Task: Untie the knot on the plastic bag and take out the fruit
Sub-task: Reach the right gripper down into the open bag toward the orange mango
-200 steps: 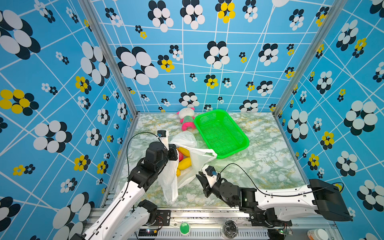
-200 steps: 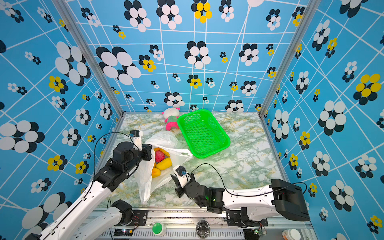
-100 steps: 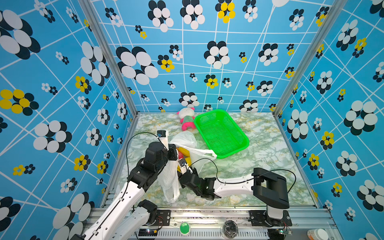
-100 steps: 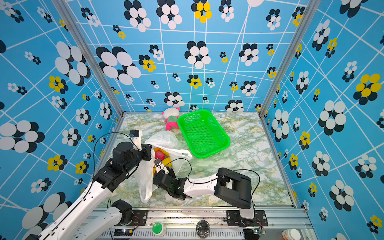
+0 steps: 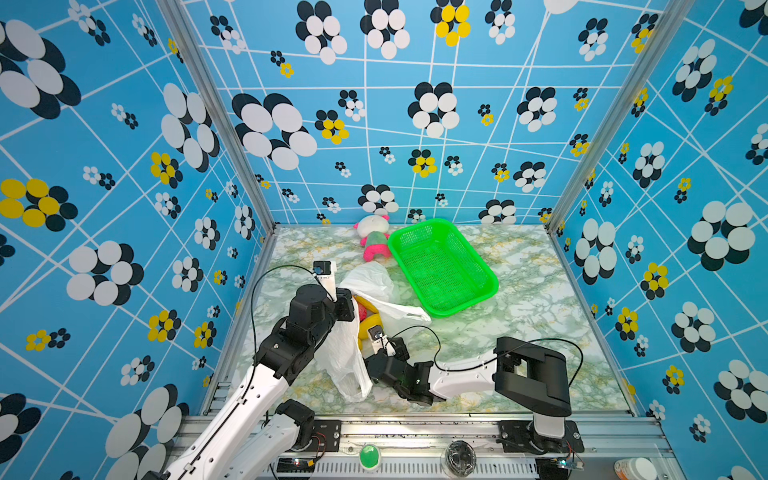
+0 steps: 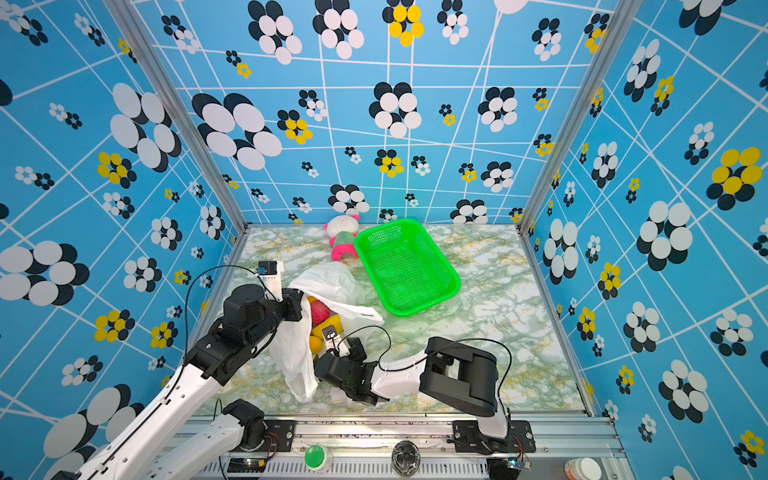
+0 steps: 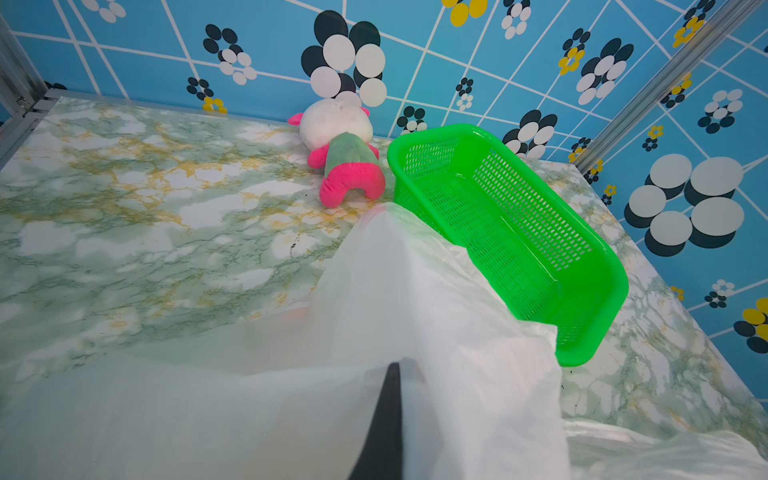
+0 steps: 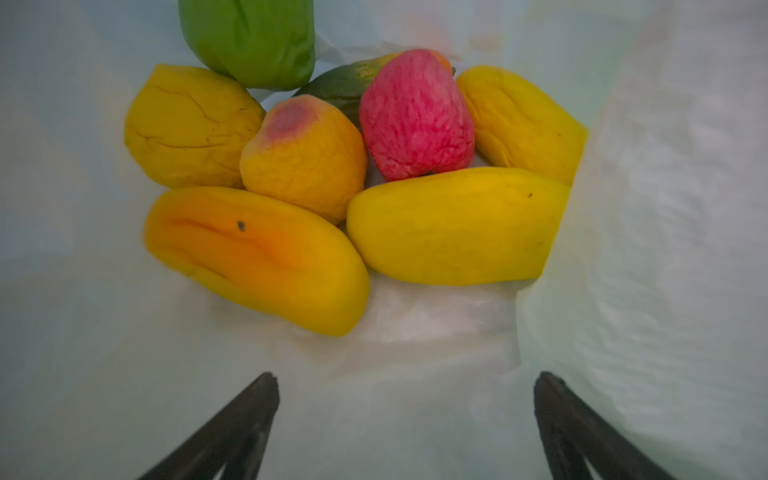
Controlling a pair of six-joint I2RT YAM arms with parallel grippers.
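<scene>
- In both top views my left pincer (image 5: 347, 305) (image 6: 294, 306) is pressed together on the rim of the plastic bag (image 5: 343, 357) (image 6: 294, 357), holding it up left of centre. The bag's length runs from the table's near edge toward the green basket (image 5: 419, 229). Its mouth gapes to the right, and no knot shows.
- In the left wrist view white film drapes over my one visible finger (image 7: 387, 415); I judge this pinch should hold steady.
- In the right wrist view my right pincer (image 8: 405, 378) is spread wide and empty inside the bag, with the fruit (image 8: 415, 116) heaped just ahead. The yellow fruit (image 8: 457, 226) lies lengthwise along the line between my tips, and the orange fruit (image 8: 257, 257) slants. I'd roll the wrist to close across a narrow middle, clear of the film.
</scene>
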